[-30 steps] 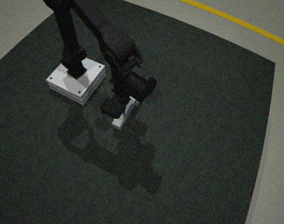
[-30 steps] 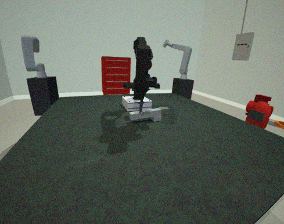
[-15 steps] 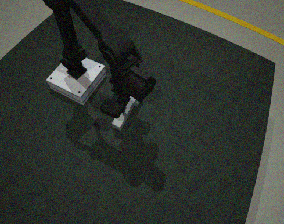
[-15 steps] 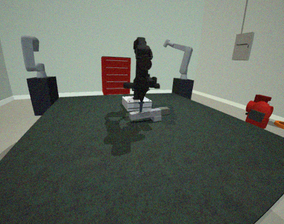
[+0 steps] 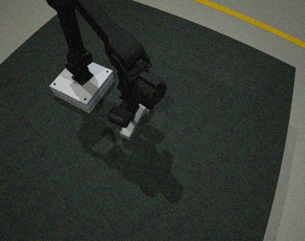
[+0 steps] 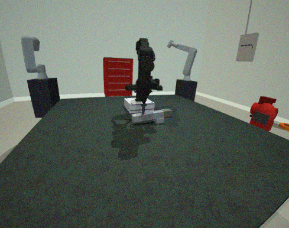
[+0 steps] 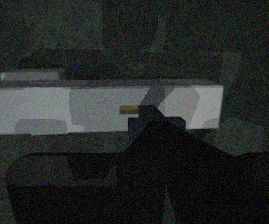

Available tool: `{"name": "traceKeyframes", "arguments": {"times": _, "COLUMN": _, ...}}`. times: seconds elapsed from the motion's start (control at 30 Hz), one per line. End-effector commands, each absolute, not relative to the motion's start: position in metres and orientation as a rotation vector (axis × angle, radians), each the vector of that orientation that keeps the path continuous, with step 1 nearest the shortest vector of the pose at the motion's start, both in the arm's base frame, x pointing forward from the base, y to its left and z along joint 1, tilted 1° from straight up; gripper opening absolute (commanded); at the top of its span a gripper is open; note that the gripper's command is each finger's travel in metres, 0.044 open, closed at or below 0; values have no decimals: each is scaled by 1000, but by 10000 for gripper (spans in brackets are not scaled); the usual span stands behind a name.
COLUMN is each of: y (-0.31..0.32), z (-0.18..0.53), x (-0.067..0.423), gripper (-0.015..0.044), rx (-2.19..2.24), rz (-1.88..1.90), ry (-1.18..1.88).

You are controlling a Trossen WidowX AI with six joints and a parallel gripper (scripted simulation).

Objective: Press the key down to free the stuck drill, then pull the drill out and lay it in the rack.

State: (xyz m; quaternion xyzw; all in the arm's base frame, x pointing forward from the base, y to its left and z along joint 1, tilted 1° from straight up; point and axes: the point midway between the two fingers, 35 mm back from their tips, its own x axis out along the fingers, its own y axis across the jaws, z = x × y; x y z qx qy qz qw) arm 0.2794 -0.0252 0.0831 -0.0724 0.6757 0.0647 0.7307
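A white block (image 5: 128,132) (image 6: 147,117) (image 7: 45,107) lies on the dark green mat (image 5: 210,125) in front of the arm's base. A small yellowish key (image 7: 128,107) sits on its face in the wrist view. My gripper (image 7: 157,129) (image 6: 143,111) is shut, empty, and its tips rest at the key's right end. In the top view the arm's wrist hides the fingers. A grey stub (image 6: 167,112) sticks out of the block's right end; I cannot tell if it is the drill. No rack shows clearly.
The arm stands on a white base plate (image 5: 95,82) (image 6: 131,103) just behind the block. A red cabinet (image 6: 117,77), two grey arms on dark pedestals (image 6: 43,94) (image 6: 185,88), a red machine (image 6: 263,116) and an orange ring (image 6: 288,127) stand off the mat.
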Motion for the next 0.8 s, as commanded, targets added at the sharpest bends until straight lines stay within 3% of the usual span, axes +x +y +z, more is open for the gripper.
{"name": "traceKeyframes", "arguments": {"times": 0.0, "y": -27, "z": 58, "x": 270, "gripper": 0, "rx": -157, "rz": 146, "ry": 1551}}
{"name": "traceKeyframes", "arguments": {"times": 0.5, "y": -27, "z": 54, "x": 270, "gripper": 0, "rx": -157, "rz": 146, "ry": 1552}}
{"name": "traceKeyframes", "arguments": {"times": 0.77, "y": -26, "z": 116, "x": 279, "gripper": 210, "rx": -157, "rz": 146, "ry": 1550}}
